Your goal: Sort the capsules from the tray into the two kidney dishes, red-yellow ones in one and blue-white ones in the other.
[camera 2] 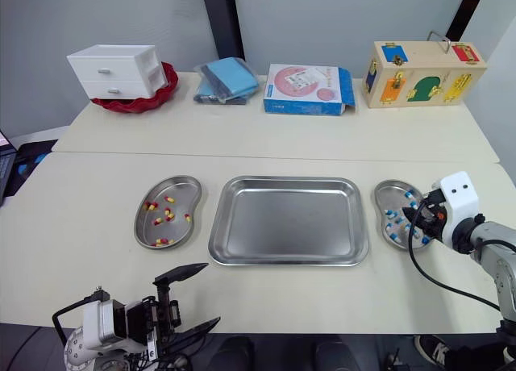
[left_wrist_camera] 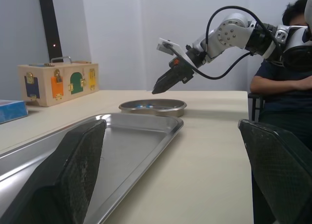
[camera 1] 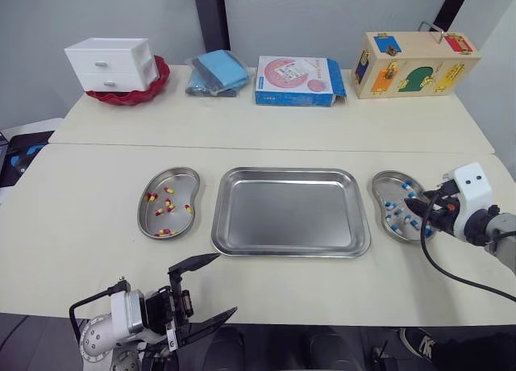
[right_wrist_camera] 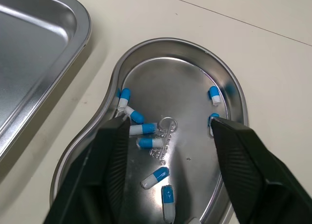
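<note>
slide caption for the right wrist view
Open right gripper over the kidney dish of blue-white capsules, beside the tray.

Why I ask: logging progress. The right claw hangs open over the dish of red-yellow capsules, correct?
No: the capsules in that dish are blue-white, not red-yellow, as the right wrist view shows. The right claw does hang open over it.

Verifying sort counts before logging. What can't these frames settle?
Blue-white capsules total: right wrist view cuts off the right kidney dish; right gripper covers part in eye views.
Red-yellow capsules count: too small, clustered, eye views.
Tray near part: behind left gripper, left wrist view.
</note>
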